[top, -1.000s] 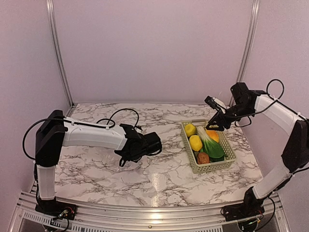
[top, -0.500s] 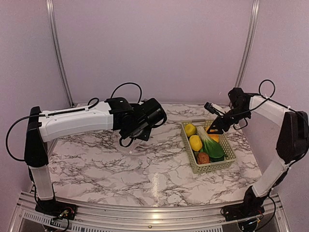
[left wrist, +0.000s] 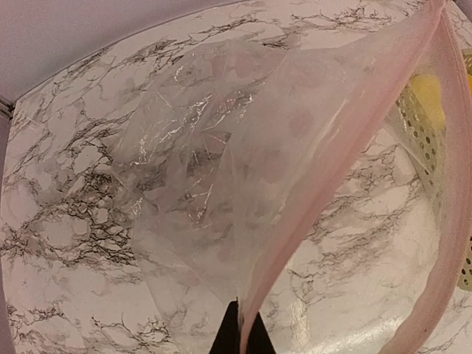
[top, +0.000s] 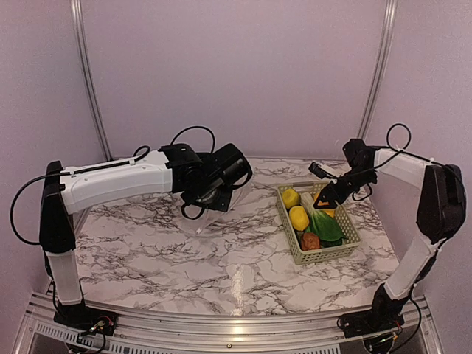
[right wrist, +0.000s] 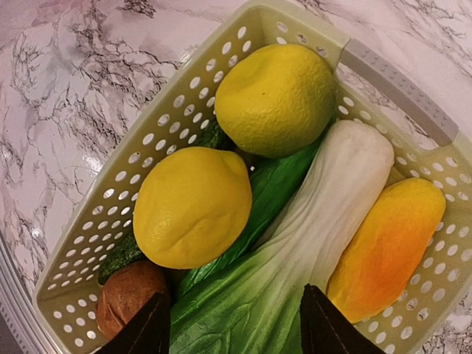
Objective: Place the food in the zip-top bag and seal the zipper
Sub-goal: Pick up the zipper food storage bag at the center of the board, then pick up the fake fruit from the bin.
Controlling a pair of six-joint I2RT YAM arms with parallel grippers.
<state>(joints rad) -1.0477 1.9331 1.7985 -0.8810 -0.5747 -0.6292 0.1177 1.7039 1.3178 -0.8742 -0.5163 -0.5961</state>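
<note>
Left tool (left wrist: 242,333) tight on bag (left wrist: 221,184): wrist cam only, faint overhead

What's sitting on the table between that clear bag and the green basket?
Nothing; the top view shows bare marble table between bag and basket.

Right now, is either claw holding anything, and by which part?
The left claw pinches the clear bag by its rim; the right claw, open, holds nothing.

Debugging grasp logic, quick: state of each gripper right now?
Left gripper: jaws shut on edge of the clear crinkly plastic zip-top bag.
Right gripper: jaws open, empty, above the long green-white leafy toy vegetable.
</note>
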